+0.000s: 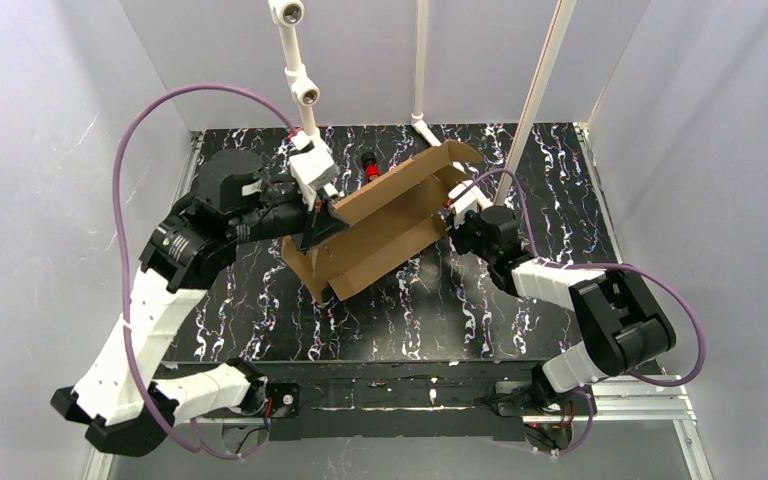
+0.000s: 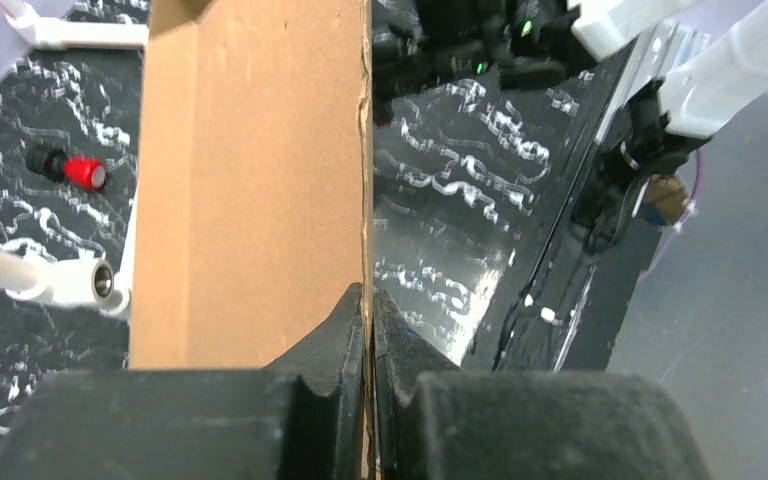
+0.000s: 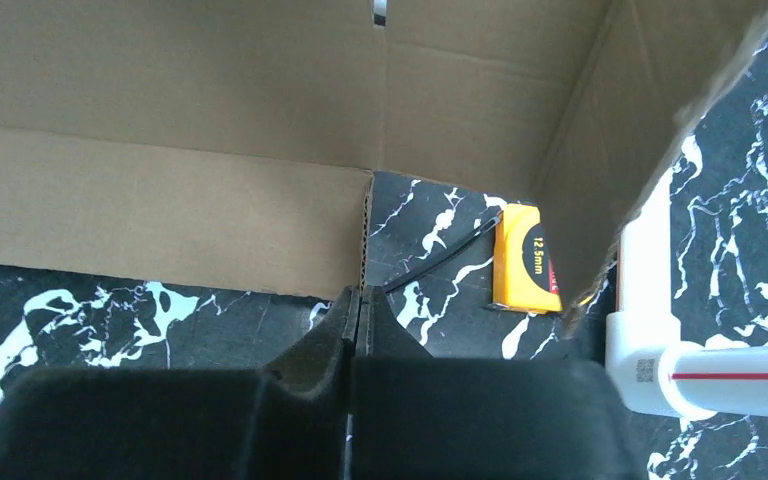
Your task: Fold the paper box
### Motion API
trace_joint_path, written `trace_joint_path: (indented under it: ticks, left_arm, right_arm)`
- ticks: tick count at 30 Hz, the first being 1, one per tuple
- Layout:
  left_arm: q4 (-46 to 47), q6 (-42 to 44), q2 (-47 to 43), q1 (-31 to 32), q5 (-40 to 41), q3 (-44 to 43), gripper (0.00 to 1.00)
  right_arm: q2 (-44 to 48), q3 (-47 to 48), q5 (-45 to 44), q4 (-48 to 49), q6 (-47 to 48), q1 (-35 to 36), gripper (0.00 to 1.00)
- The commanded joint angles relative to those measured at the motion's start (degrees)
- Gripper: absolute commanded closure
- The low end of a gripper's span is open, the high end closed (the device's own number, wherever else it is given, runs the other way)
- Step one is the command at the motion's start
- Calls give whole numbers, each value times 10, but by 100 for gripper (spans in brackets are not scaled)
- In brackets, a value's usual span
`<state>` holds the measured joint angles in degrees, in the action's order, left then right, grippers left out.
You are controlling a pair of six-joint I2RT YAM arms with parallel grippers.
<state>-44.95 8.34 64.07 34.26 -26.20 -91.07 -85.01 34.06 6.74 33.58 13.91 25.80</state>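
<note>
The black, white-veined table had the paper box over its far middle part, held slantwise from nearer the left edge toward the far right corner. The box was plain brown cardboard, half formed into an open trough: a long floor panel with long walls raised along it and end flaps standing loose at the far right end. Whether its underside rested on the table or hung above it, and how far, could not be told. The left gripper was at the box's left end, and the left wrist view showed its two dark fingers pressed together with the thin edge of a cardboard wall running down between them, so it was clamped on the box. The right gripper was at the opposite, right end; in its wrist view the jaws were closed, with the corrugated edge of a low wall panel entering at the fingertips, pinched there. A white pipe frame rose from the far edge of the table behind the box. A yellow tape measure lay on the table just beyond the box's end flap, partly hidden by it. A small red-capped black object lay near the far edge, just behind the box's long wall.
</note>
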Motion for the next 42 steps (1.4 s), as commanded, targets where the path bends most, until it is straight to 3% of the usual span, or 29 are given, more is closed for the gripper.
trace_joint_path:
  ticks: [1,6,10,16,25,31,33,42]
  left_arm:
    - [61,-48,-75,4,-41,63,100]
    - [64,-58,-101,4,-40,90,100]
    - [63,-50,-115,4,-32,114,100]
    - [66,-48,-107,4,-37,136,100]
    - [70,-46,-103,4,-38,137,100]
    - [70,-48,-107,4,-38,132,100]
    - [70,-51,-108,4,-40,132,100]
    - [71,-57,-119,4,-43,135,100]
  right_arm:
    - [-8,-19,5,46,58,2,91]
    - [5,-12,49,0,60,2,78]
    - [21,18,79,-108,75,-1,64]
    - [99,12,141,-201,110,-20,50]
    - [183,95,284,-464,235,-77,44]
    - [163,151,241,-395,108,-91,15]
    - [139,173,241,-376,81,-91,11]
    - [74,191,223,-232,-37,-92,16]
